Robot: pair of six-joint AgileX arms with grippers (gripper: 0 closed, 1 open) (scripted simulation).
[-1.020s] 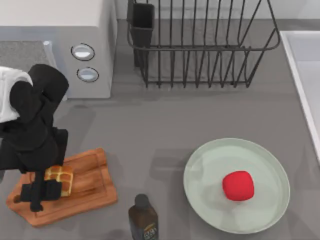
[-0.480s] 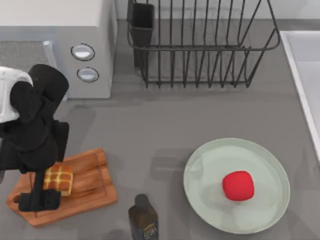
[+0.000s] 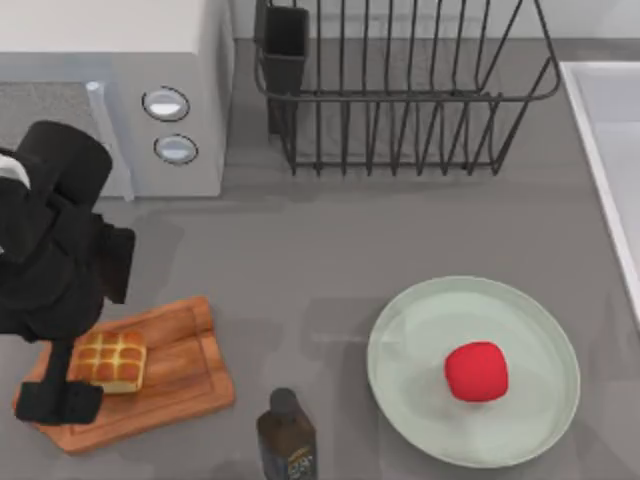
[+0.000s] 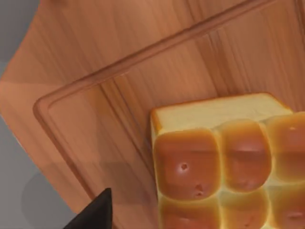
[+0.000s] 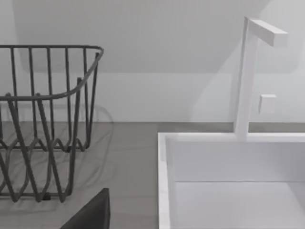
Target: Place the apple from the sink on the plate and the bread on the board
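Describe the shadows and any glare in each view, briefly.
Top view: soft grey shadows lie on the counter beside the left arm and plate; no harsh glare. Left wrist view: a faint shadow crosses the board near the bread. Right wrist view: a broad soft shadow on the wall behind the sink.

A black wire dish rack [image 3: 405,90] stands at twelve o'clock on the grey surface [image 3: 330,260], with a dark cutlery holder [image 3: 283,45] at its left end. A pale microwave [image 3: 120,90] with two round knobs [image 3: 166,103] sits at ten o'clock. A dark bottle [image 3: 286,440] stands at six o'clock, and a white faucet [image 5: 250,71] rises at the far right.
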